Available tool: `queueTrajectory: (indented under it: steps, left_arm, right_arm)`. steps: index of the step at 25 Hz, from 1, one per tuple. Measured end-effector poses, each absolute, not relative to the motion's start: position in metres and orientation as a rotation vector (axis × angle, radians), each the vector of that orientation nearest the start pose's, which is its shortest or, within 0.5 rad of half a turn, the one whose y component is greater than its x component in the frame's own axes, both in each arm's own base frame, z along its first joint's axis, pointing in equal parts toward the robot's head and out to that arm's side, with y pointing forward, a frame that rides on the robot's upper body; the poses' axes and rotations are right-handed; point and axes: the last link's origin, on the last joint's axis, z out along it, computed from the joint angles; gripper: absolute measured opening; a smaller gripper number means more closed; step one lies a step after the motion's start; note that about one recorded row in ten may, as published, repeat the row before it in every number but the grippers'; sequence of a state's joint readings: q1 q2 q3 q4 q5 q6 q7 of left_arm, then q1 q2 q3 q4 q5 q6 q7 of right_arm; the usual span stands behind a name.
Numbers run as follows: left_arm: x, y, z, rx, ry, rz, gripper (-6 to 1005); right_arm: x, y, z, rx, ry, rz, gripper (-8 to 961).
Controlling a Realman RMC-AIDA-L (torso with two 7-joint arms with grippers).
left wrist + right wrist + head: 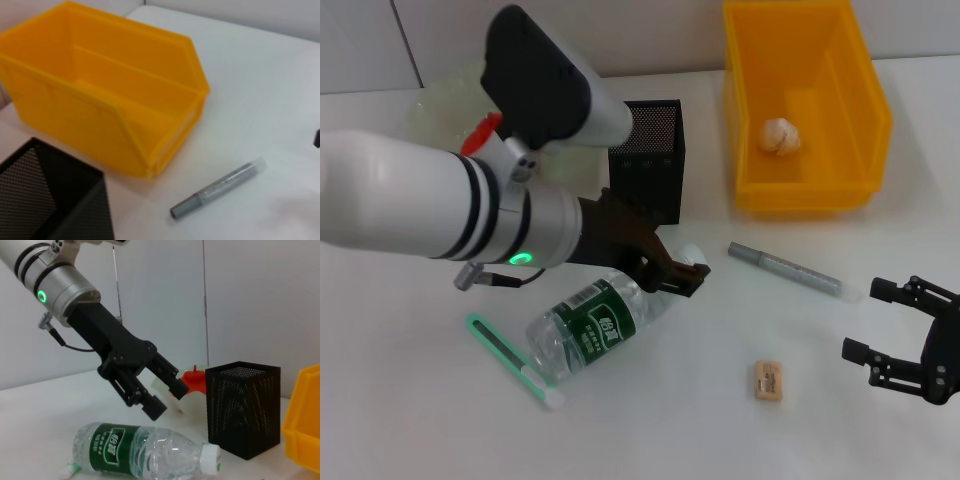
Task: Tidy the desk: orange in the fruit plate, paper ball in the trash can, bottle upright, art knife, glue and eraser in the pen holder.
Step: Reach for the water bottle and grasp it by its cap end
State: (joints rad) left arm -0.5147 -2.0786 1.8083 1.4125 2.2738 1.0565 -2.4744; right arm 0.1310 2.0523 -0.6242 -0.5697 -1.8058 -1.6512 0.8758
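The left tool (685,272), dark and blocky, hung with its fingers spread apart just above the cap end of the bottle (592,328), gripping nothing. The bottle, clear ribbed plastic with a dark green label, lay on its side on the white counter (650,420), its long axis running from 8 o'clock to 2 o'clock with the white cap at the 2 o'clock end. At 8 o'clock from the bottle lay a slim green-and-white stick (515,362). At 12 o'clock from the tool stood the pen holder (650,155), a square black mesh cup. At 3 o'clock lay a grey metallic pen-shaped tube (795,270), and at 4 o'clock the small tan eraser (767,381). The trash can (860,80), glossy yellow plastic, held the crumpled paper ball (781,136). The right tool (902,335) hung open and empty at the counter's 4 o'clock edge.
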Motion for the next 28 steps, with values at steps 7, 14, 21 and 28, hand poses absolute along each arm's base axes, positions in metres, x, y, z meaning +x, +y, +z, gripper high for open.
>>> queueTrajectory:
  steps: [7, 14, 21, 28]
  left_arm:
    - [-0.104, 0.331, -0.097, -2.806, -0.4, 0.035, 811]
    - [-0.115, 0.345, -0.11, -2.766, -0.409, 0.063, 811]
    - [-0.12, 0.35, -0.119, -2.756, -0.396, 0.089, 811]
    - [-0.123, 0.35, -0.126, -2.75, -0.371, 0.097, 810]
  right_arm:
    - [0.358, 0.211, 0.02, -2.426, 0.477, 0.717, 830]
    - [0.357, 0.212, 0.019, -2.429, 0.473, 0.718, 830]
    - [0.356, 0.213, 0.017, -2.436, 0.482, 0.715, 830]
    - [0.354, 0.215, 0.015, -2.447, 0.479, 0.718, 830]
